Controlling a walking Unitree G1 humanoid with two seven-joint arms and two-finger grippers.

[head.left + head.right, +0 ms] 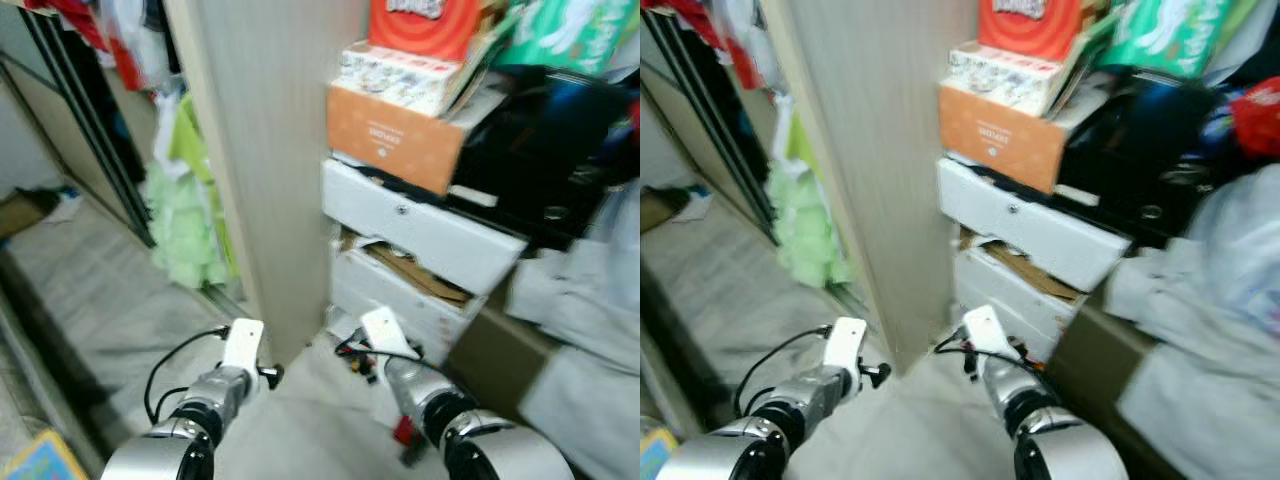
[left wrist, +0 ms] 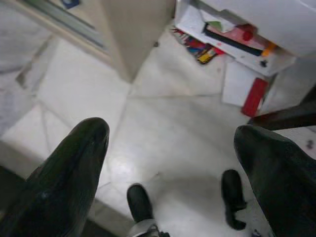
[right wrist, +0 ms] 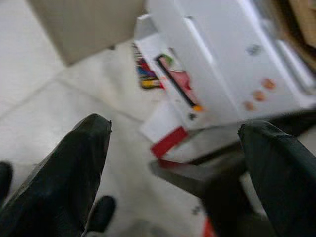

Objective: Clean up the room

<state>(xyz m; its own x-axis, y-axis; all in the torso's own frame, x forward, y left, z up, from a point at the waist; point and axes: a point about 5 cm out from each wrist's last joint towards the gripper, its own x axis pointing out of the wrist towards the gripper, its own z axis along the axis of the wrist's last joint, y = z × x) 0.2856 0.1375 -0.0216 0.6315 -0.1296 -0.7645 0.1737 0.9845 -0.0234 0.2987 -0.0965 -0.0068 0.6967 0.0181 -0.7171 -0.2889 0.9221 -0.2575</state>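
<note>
a tall beige panel [image 1: 265, 170] stood upright on the pale floor [image 2: 163, 143]. just right of it sat white drawers [image 1: 420, 235], partly pulled out, with cardboard [image 1: 415, 275] showing between them. an orange box [image 1: 390, 135] rested on top, a red box [image 1: 425, 25] above it, a black bag [image 1: 550, 140] to the right. left of the panel hung green cloth [image 1: 180, 215]. a red strip [image 2: 254, 96] lay by the lowest drawer.
</note>
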